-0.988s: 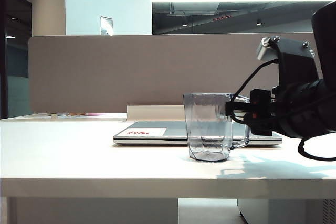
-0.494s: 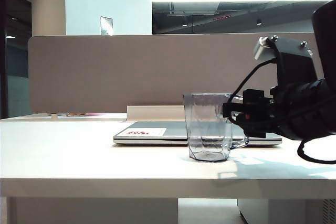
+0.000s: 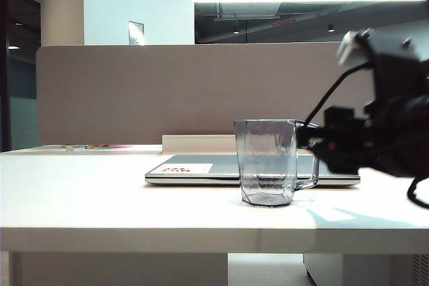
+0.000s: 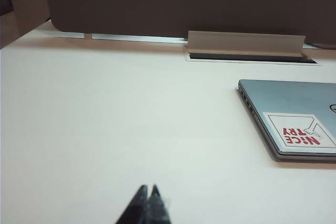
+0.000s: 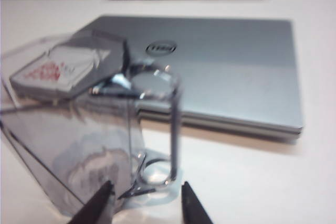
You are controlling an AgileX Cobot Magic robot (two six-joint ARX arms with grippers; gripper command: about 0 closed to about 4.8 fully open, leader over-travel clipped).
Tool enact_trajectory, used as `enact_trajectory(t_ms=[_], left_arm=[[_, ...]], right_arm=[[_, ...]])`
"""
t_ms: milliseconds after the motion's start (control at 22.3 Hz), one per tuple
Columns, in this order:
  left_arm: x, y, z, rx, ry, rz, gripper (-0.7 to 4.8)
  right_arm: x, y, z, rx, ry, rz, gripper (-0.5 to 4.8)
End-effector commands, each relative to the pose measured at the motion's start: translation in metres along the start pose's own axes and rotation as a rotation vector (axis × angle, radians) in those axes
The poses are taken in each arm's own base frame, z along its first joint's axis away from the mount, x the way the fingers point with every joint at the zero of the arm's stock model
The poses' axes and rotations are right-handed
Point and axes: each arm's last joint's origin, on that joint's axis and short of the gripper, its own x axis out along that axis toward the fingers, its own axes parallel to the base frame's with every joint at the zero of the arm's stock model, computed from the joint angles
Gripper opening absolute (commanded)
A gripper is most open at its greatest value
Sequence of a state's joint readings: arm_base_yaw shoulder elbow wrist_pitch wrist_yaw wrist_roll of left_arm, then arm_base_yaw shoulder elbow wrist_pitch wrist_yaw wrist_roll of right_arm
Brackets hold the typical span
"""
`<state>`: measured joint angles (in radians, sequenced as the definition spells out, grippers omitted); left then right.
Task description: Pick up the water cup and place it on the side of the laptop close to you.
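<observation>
The water cup (image 3: 267, 162), a clear faceted mug, stands upright on the table just in front of the closed silver laptop (image 3: 194, 168). Its handle points right toward my right gripper (image 3: 303, 144). That gripper is open and level with the cup, a little apart from the handle. In the right wrist view the two dark fingertips of my right gripper (image 5: 146, 186) stand wide on either side of the foot of the water cup's (image 5: 79, 129) handle, with the laptop (image 5: 220, 61) behind. My left gripper (image 4: 148, 188) is shut over bare table, far from the laptop's (image 4: 294, 108) stickered corner.
A grey partition panel (image 3: 201, 92) runs along the back of the table. A white raised cable flap (image 4: 244, 43) sits in front of it, behind the laptop. The table's front edge (image 3: 134, 239) lies close below the cup.
My right gripper has opened off the cup's handle and drawn back to the right and slightly up. The cup stays where it stood. The left arm has not moved.
</observation>
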<state>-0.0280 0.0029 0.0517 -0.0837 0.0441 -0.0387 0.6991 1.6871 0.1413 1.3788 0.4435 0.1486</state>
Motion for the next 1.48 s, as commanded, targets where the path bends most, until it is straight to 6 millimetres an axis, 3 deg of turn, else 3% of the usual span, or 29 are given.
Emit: enact_trajectory(t_ms=[45, 180, 269, 808, 1078, 1257, 1482], left_arm=[[0.000, 0.000, 0.001, -0.002, -0.009, -0.006, -0.03], [0.000, 0.000, 0.001, -0.002, -0.010, -0.006, -0.03], [0.000, 0.000, 0.001, -0.002, -0.010, -0.006, -0.03], [0.000, 0.000, 0.001, -0.001, -0.010, -0.006, -0.03], [0.000, 0.000, 0.001, -0.001, -0.010, -0.006, -0.03], [0.000, 0.000, 0.001, -0.001, -0.010, -0.006, -0.03], [0.000, 0.000, 0.001, -0.001, -0.010, -0.006, -0.03]], right_arm=[[-0.009, -0.003, 0.012, 0.025, -0.074, -0.004, 1.57], [-0.018, -0.006, 0.025, -0.039, -0.145, -0.001, 0.48], [-0.026, -0.009, 0.033, -0.075, -0.196, -0.012, 0.02], [-0.038, -0.018, 0.052, -0.085, -0.287, -0.246, -0.01], [-0.044, -0.030, 0.058, -0.115, -0.253, -0.253, -0.01], [-0.046, -0.047, 0.060, -0.117, -0.198, -0.203, -0.01], [-0.053, -0.073, 0.059, 0.012, -0.113, -0.159, -0.01]])
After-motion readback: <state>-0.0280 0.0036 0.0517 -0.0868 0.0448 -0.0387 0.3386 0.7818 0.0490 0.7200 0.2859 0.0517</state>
